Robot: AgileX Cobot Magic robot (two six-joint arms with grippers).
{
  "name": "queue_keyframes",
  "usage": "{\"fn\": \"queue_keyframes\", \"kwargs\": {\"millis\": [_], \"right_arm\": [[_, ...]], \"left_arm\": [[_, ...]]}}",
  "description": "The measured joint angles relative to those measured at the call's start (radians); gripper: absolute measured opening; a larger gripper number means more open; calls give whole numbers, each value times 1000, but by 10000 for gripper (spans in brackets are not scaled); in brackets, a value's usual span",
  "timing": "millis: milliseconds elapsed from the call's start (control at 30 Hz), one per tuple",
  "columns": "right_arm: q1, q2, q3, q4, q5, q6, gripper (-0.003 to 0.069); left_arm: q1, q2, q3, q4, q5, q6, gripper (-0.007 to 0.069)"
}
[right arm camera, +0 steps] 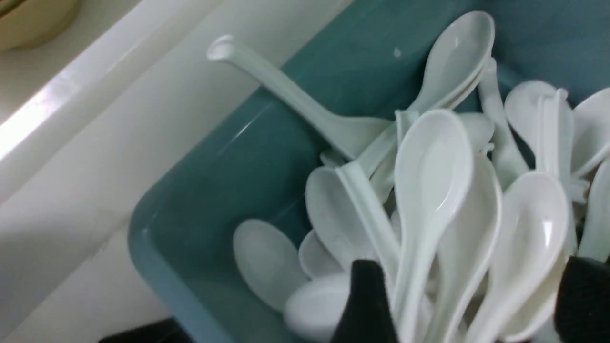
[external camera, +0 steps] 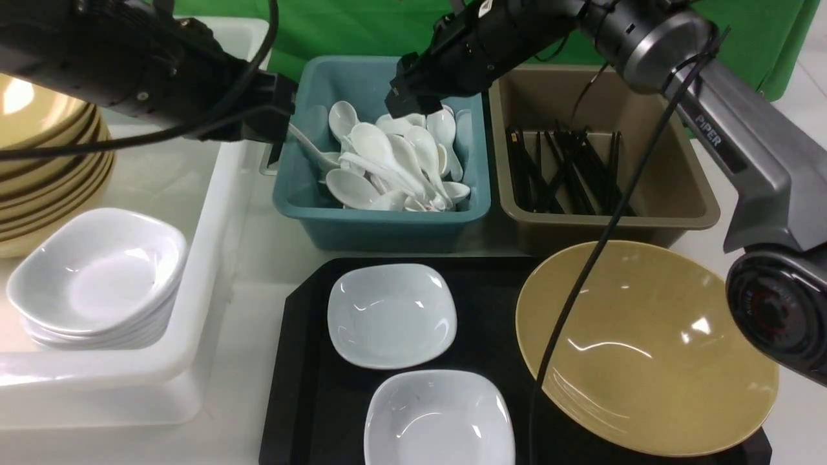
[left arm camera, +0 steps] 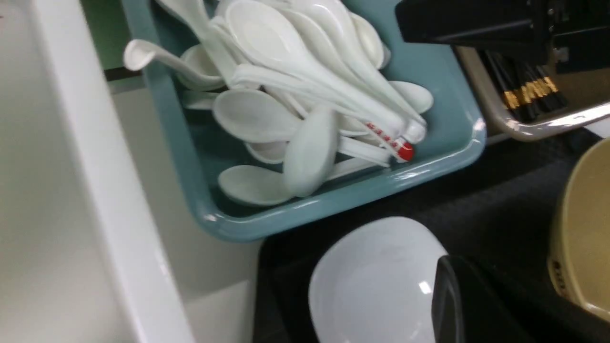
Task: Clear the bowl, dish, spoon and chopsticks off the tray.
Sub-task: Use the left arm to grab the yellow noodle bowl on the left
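The right claw [right arm camera: 476,278] gapes over white spoons [right arm camera: 433,162] in the teal bin [external camera: 381,225]; the left claw [left arm camera: 457,267] looks closed.

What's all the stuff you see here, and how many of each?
yellow bowl: one, mustard-yellow, right side of the tray
white dishes: two, white, on the tray
tray: one, black, front middle
white spoons: many, too piled to count, teal bin
teal bin: one, behind the tray
chopsticks: many, black, brown bin
brown bin: one, right of the teal bin
white tub: one, left
bowl stack: several, yellow, in the tub
dish stack: several, white, in the tub
cloth: one, green, at the back
left end effector: one, black, shut
right end effector: one, black, open above the spoons
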Motion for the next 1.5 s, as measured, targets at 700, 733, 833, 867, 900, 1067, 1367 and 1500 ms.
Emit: {"fn": "queue_keyframes", "kwargs": {"millis": [700, 733, 833, 867, 900, 1067, 1367, 1500], "right_arm": [[-45, -899, 1074, -360, 53, 91, 7], [-45, -979, 1190, -360, 12, 103, 7], [-52, -1116, 1408, -361, -63, 123, 7], [-57, -1142, 1435, -361, -70, 134, 7], [-59, -1155, 1451, -361, -72, 136, 7], [-78, -1265, 1552, -365, -71, 179, 7], [-78, -1359, 1557, -365, -57, 183, 7], [-78, -1377, 1557, -365, -57, 183, 7]], "left_arm": [[-374, 134, -1, -19, 9, -67, -2], [-375, 149, -1, -20, -9, -71, 2], [-375, 205, -1, -31, -69, -71, 42], [-379, 223, -2, -32, -88, -71, 67], [-380, 227, -2, -32, -98, -71, 74], [-421, 357, -20, -36, -182, -71, 308], [-495, 519, -83, -78, -273, -73, 589], [-506, 558, -96, -95, -275, -76, 496]]}}
